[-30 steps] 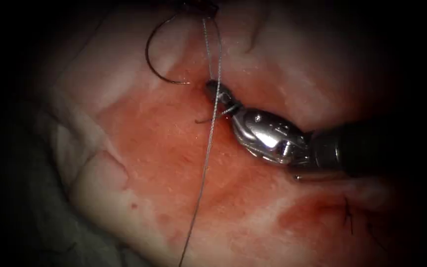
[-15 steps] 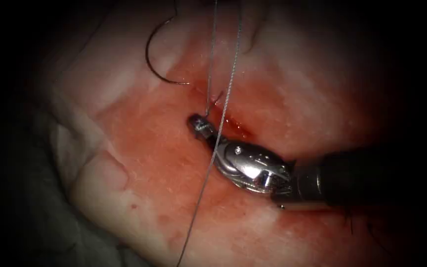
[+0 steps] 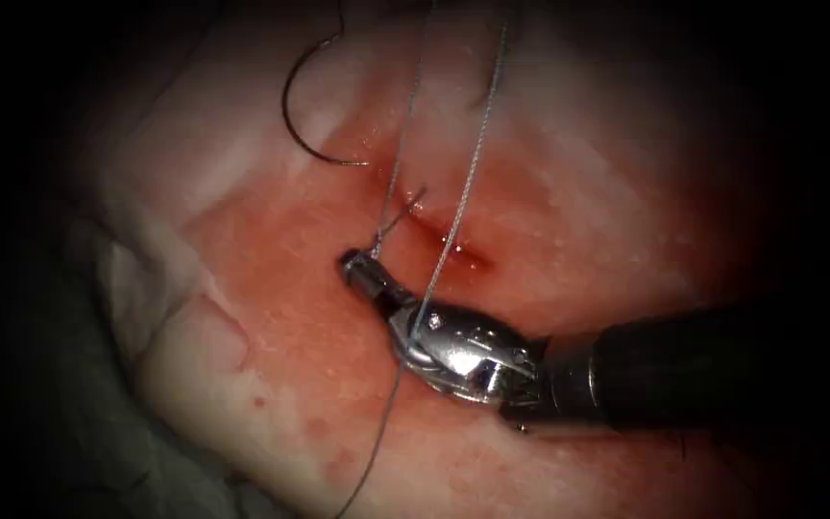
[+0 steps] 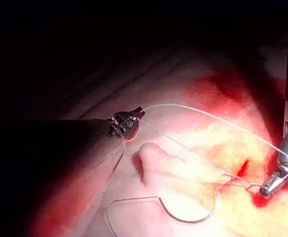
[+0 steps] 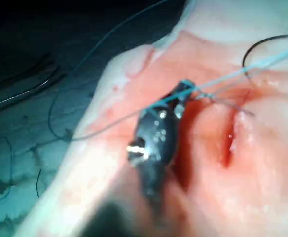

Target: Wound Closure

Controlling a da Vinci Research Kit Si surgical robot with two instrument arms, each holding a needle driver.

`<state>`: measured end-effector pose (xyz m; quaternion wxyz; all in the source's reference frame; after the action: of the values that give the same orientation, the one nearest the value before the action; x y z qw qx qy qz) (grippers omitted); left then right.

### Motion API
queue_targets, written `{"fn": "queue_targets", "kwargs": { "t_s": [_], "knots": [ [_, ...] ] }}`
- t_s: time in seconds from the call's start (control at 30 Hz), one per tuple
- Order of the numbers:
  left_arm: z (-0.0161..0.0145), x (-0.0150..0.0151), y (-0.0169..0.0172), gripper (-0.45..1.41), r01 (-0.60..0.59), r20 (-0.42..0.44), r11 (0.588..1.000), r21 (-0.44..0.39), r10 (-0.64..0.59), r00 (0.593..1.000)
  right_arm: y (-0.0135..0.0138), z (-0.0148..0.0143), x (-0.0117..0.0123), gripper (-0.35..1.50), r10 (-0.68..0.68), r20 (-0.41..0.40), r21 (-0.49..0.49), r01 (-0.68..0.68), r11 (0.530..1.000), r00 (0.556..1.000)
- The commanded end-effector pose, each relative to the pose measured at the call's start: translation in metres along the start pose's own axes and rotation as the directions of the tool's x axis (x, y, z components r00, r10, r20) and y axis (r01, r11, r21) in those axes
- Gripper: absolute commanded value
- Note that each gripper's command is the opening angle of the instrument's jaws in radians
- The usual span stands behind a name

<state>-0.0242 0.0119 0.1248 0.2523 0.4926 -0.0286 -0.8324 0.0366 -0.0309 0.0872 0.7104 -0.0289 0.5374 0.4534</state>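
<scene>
While the right tool (image 3: 362, 272) sits at the middle of the frame, left of the cut (image 3: 458, 245), its jaws are closed on the thread (image 3: 468, 183). Also the left tool (image 4: 134, 116) grips thread. Free, the needle (image 3: 300, 125) lies on the tissue (image 3: 271, 317), upper left.

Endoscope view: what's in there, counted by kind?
Pincers: 1, the right pincer, shut on the thread, left of the cut.
Needles: 1, the needle, lying free on the tissue, left of the cut.
Threads: 1.
Cuts: 1.
Tissue: 1.
Total: 5.
</scene>
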Motion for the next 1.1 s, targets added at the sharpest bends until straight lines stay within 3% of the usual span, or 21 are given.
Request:
{"fn": "queue_targets", "kwargs": {
  "t_s": [0.03,0.27,1.1],
  "knots": [
    [0.0007,-0.0005,-0.0006,-0.45,-0.002,0.001,1.000,0.013,0.002,1.000,-0.0008,0.0001,-0.0008,-0.35,0.001,0.001,0.005,-0.001,1.000,1.000],
    [0.0010,-0.0019,-0.0031,-0.45,0.014,0.012,0.997,0.071,-0.014,1.000,-0.0004,-0.0004,-0.0002,-0.35,0.005,0.006,0.008,-0.005,1.000,1.000],
    [0.0035,-0.0045,-0.0075,-0.45,0.038,0.064,0.992,0.124,-0.046,0.997,-0.0006,-0.0010,-0.0005,-0.35,0.002,0.006,0.019,-0.002,1.000,1.000]
  ]
}}
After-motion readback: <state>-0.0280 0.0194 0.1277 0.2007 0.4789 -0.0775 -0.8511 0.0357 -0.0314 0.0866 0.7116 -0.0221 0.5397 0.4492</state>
